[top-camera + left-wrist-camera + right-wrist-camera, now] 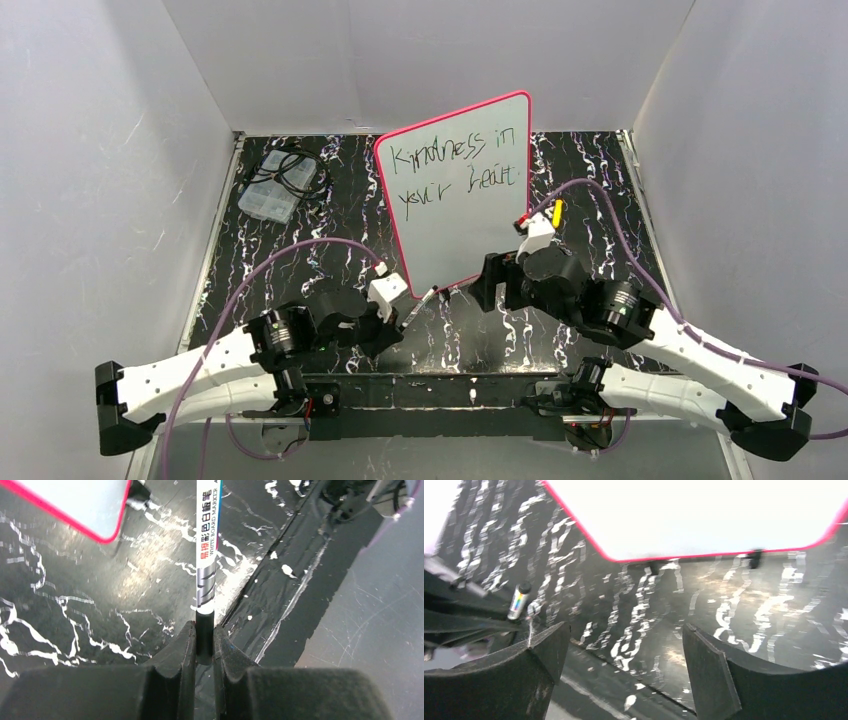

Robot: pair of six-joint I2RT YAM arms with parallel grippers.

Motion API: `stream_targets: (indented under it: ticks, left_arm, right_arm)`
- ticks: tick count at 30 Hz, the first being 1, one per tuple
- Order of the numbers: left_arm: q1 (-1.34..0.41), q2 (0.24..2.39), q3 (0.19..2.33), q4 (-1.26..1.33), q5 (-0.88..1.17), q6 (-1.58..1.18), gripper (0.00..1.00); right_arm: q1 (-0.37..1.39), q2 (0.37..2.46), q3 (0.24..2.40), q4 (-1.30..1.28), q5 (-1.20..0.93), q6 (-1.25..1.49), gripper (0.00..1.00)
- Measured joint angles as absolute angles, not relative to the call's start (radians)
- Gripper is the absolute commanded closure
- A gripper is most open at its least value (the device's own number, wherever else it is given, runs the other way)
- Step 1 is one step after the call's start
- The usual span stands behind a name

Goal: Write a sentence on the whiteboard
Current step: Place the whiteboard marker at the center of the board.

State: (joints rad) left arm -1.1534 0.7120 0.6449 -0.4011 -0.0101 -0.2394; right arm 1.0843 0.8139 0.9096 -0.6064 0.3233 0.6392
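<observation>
The whiteboard (460, 190) stands upright mid-table, white with a pink-red frame. The sentence (455, 170) reads "Kindness in your heart" in two dark lines. My left gripper (405, 315) is shut on a whiteboard marker (208, 545), held by its black end, near the board's lower left corner (107, 527). My right gripper (480, 290) is open and empty, raised in front of the board's bottom edge (704, 555). The marker also shows at the left of the right wrist view (518, 601).
A clear plastic box (268, 190) with black cables lies at the back left. The table is black with white marbling (330, 230), with grey walls on three sides. A black strip runs along the near edge (440, 385).
</observation>
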Motion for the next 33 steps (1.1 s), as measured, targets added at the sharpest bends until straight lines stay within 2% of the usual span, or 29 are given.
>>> stream_targets:
  ticks: [1,5,11,14,21,24,27,29,31,33]
  left_arm:
    - [-1.153,0.720,0.640,-0.408,-0.028,-0.264,1.00]
    - [-1.133,0.739,0.609,-0.433,-0.072,-0.351,1.00]
    - [-0.940,0.745,0.562,-0.454,-0.075,-0.455,1.00]
    - [-0.846,0.735,0.545,-0.459,-0.070,-0.495,1.00]
    - [-0.612,0.781,0.508,-0.359,-0.067,-0.550,1.00]
    - [-0.513,0.883,0.475,-0.259,-0.066,-0.556,0.92]
    - [-0.433,1.047,0.473,-0.178,-0.059,-0.561,0.83]
    - [-0.403,1.129,0.473,-0.147,-0.051,-0.561,0.68]
    - [-0.388,1.171,0.473,-0.125,-0.042,-0.560,0.44]
    - [-0.378,1.173,0.477,-0.096,-0.035,-0.558,0.29]
  right_arm:
    - [1.084,0.807,0.917,-0.628,0.370,0.635,0.02]
    - [1.081,0.802,0.928,-0.696,0.552,0.628,0.01]
    - [1.007,0.779,0.928,-0.695,0.703,0.574,0.01]
    - [0.873,0.796,0.925,-0.654,0.678,0.521,0.01]
    - [0.311,0.914,0.847,-0.511,0.373,0.413,0.01]
    - [0.149,0.937,0.810,-0.465,0.272,0.392,0.01]
    - [0.097,0.942,0.803,-0.437,0.221,0.379,0.01]
    - [0.093,0.934,0.803,-0.410,0.207,0.366,0.01]
    - [0.092,0.913,0.803,-0.390,0.206,0.355,0.01]
    - [0.092,0.884,0.803,-0.375,0.206,0.342,0.01]
